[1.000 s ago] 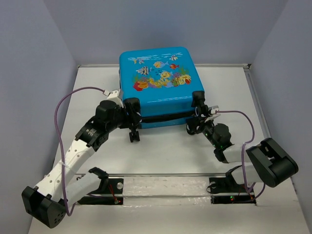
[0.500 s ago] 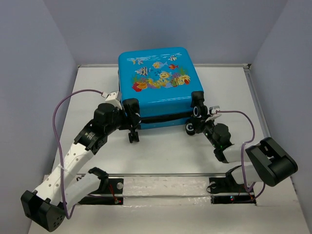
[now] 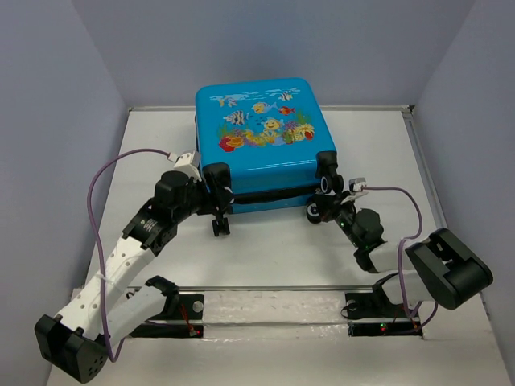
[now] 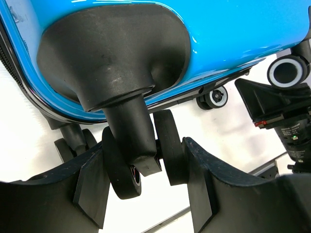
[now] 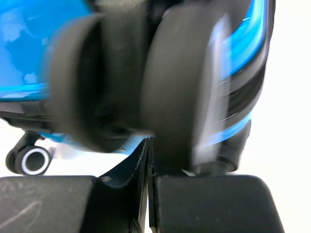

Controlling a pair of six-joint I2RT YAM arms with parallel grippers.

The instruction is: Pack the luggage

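Observation:
The luggage (image 3: pixel 257 129) is a bright blue suitcase lying flat in the middle of the table, shut, with its fish print facing up. My left gripper (image 3: pixel 216 201) is at its front left corner. In the left wrist view the luggage (image 4: pixel 218 29) fills the top, and my left gripper (image 4: pixel 146 189) is closed on the black twin wheel (image 4: pixel 121 165) that sits between its fingers (image 4: pixel 199 179). My right gripper (image 3: pixel 330 205) is at the front right corner. In the right wrist view my right gripper (image 5: pixel 151 160) is shut with its pads pressed together on nothing. It is just under a blurred black wheel (image 5: pixel 180 111).
The table is boxed in by grey walls on three sides (image 3: pixel 72 121). A metal rail (image 3: pixel 265 287) with both arm bases runs along the near edge. Purple cables (image 3: pixel 100 209) loop beside each arm. Another black-and-white wheel (image 4: pixel 291 72) shows beside the right arm's body (image 4: pixel 282 111).
My right gripper has closed from partly open to fully shut and shifted slightly at the front right wheel. The luggage has nudged a little left. The left gripper keeps its hold.

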